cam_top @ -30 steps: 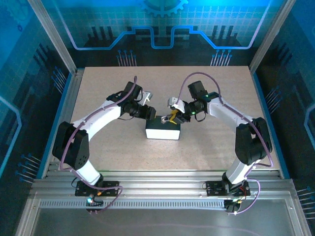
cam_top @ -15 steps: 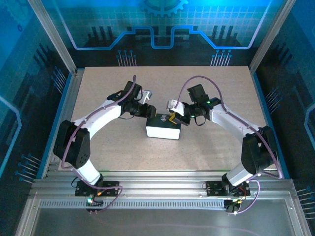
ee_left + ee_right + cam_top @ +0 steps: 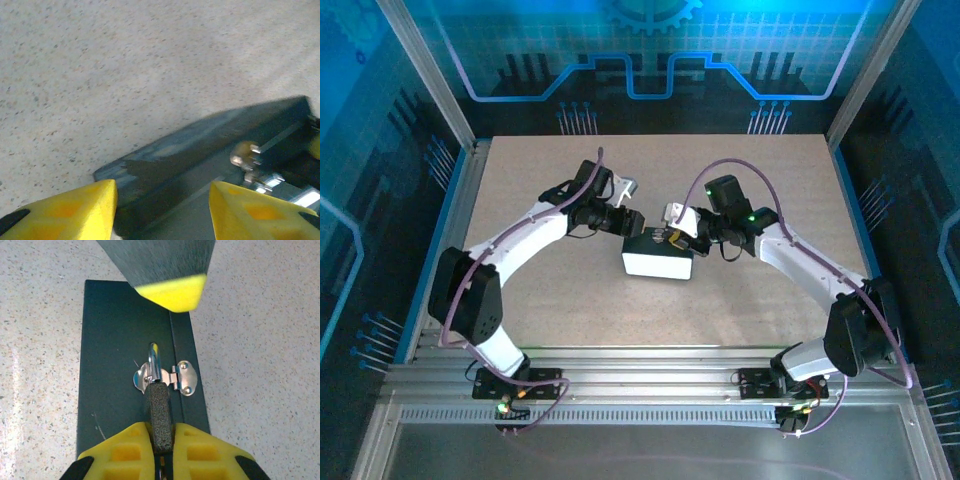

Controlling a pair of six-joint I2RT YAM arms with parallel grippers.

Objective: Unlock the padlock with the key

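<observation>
Right gripper [image 3: 160, 432]: clamped tight on the padlock [image 3: 159, 407], one yellow pad on each side of its dark body.
Padlock: shackle threaded through the silver hasp [image 3: 185, 377] on the dark blue tin [image 3: 115, 340].
Left gripper [image 3: 162, 200]: fingers well apart, gripping nothing, poised over the tin's opposite end.
Tin: flat on the speckled table [image 3: 260, 365].

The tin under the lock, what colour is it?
The tin is dark blue-green with a plain lid. The right wrist view shows it best.

speckled beige table [image 3: 570, 310], aluminium frame rails [image 3: 640, 375], blue-lit patterned panels [image 3: 640, 60] behind and beside
</observation>
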